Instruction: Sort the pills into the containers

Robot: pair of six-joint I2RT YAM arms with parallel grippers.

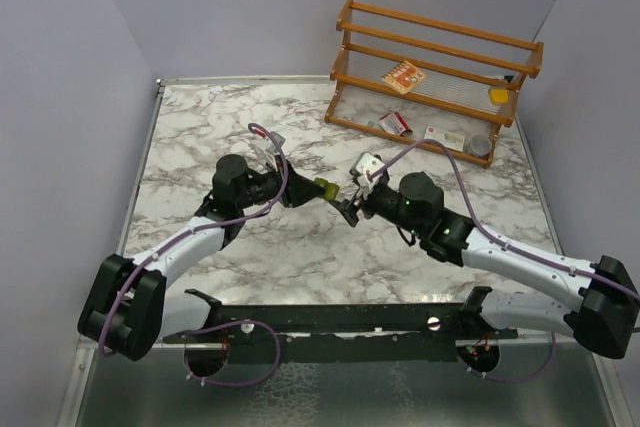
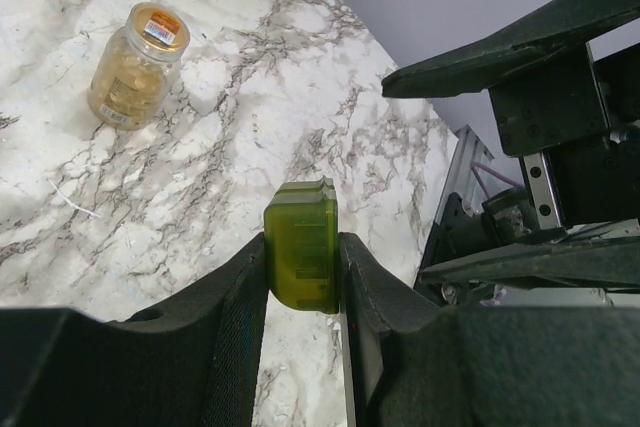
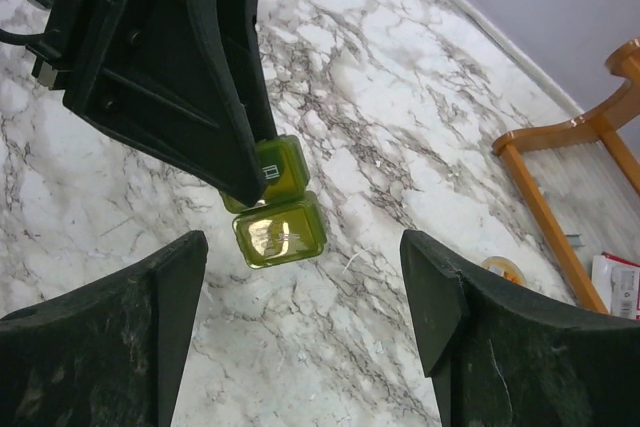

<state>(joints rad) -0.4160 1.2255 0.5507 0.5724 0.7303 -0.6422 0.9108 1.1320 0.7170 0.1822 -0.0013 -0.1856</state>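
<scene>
My left gripper (image 1: 318, 188) is shut on the olive-green pill box (image 1: 325, 187), held above the marble table. In the left wrist view the box (image 2: 300, 237) sits pinched between the two black pads (image 2: 238, 297) of the left gripper (image 2: 302, 272). In the right wrist view one square compartment of the box (image 3: 280, 230) shows a glossy face and hangs under the left finger. My right gripper (image 3: 302, 247) stands open, wide on both sides of the box and not touching it. A clear bottle (image 2: 135, 65) stands on the table with yellowish pills (image 2: 125, 82) inside.
A wooden rack (image 1: 440, 67) stands at the back right with red-and-white cartons (image 1: 395, 124) and a yellow block (image 1: 498, 95). The right arm's black fingers (image 2: 500, 47) fill the right side of the left wrist view. Grey walls close the table.
</scene>
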